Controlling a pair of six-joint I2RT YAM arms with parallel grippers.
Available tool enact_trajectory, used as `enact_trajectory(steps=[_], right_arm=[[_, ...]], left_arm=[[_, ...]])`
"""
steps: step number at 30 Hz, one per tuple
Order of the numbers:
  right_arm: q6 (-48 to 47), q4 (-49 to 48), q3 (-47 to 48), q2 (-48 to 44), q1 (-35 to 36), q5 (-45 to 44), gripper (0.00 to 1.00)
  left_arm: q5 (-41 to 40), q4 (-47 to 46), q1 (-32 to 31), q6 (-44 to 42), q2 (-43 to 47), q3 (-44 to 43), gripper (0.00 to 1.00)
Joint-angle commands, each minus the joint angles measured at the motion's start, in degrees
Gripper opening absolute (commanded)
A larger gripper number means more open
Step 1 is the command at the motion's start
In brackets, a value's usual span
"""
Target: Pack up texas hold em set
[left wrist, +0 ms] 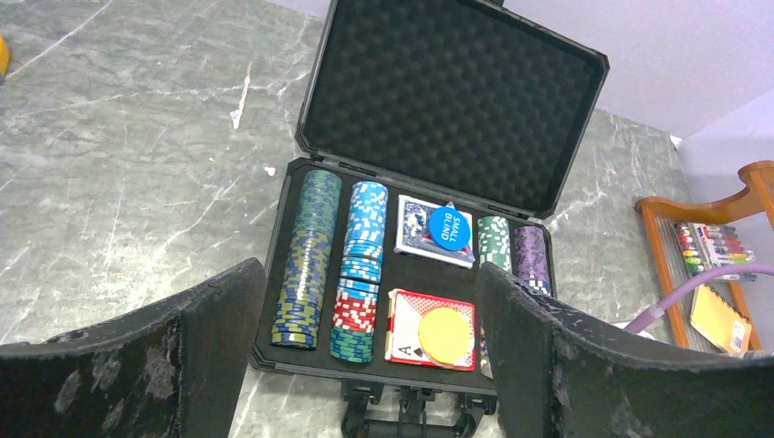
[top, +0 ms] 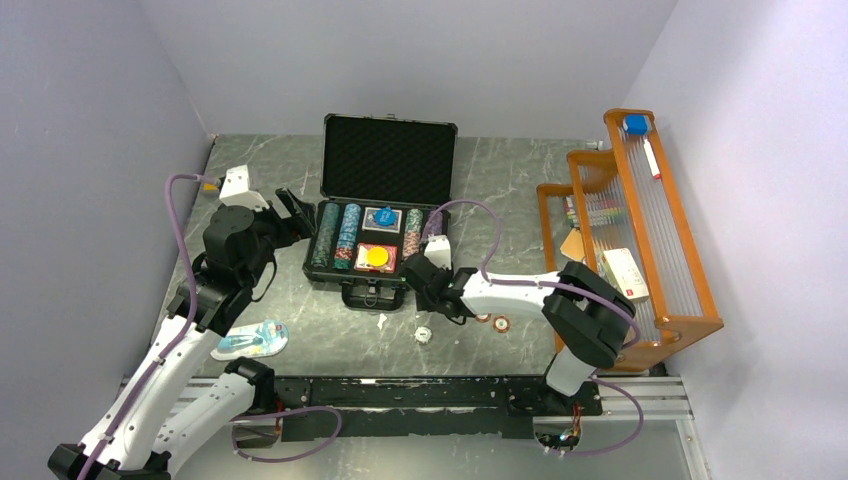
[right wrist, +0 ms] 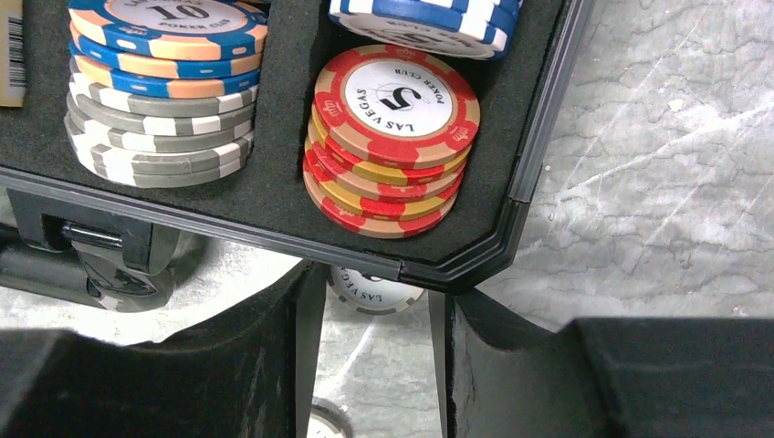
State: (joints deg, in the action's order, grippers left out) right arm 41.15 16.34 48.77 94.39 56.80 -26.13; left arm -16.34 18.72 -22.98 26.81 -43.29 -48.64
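Open briefcase, lid up, sits mid-desk toward the far edge, handle facing the near edge. Striped chip rows fill the left slots. The blue deck carries a blue disc, and the red deck a yellow disc. The left fingers are spread wide off the case's left side, holding nothing. The right fingers are narrow at the case's near-right corner, with a grey-white chip between them, half tucked under the rim (can't tell whether they actually clamp it). A red 5 stack sits in the corner slot just beyond. Loose toward the near edge: a white chip and two orange-rimmed chips. A blister pack lies near-left; an orange rack runs along the right edge.
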Motion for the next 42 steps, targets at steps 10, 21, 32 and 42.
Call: enact_trajectory(steps=[10,21,32,42], right_arm=[[-2.3,10.4,-0.9,-6.8,-0.5,7.6,0.44],[-4.1,9.3,0.1,-9.3,2.4,11.4,0.45],[-4.0,9.8,0.4,-7.7,7.9,11.0,0.46],[-5.0,8.7,-0.6,-6.9,9.8,11.5,0.47]], left_arm=[[0.1,-0.9,-0.3,0.3,-0.1,0.5,0.89],[0.0,-1.0,-0.3,0.2,-0.1,0.4,0.89],[0.2,-1.1,-0.3,0.3,-0.5,0.3,0.89],[0.0,-1.0,-0.3,0.2,-0.5,0.3,0.89]])
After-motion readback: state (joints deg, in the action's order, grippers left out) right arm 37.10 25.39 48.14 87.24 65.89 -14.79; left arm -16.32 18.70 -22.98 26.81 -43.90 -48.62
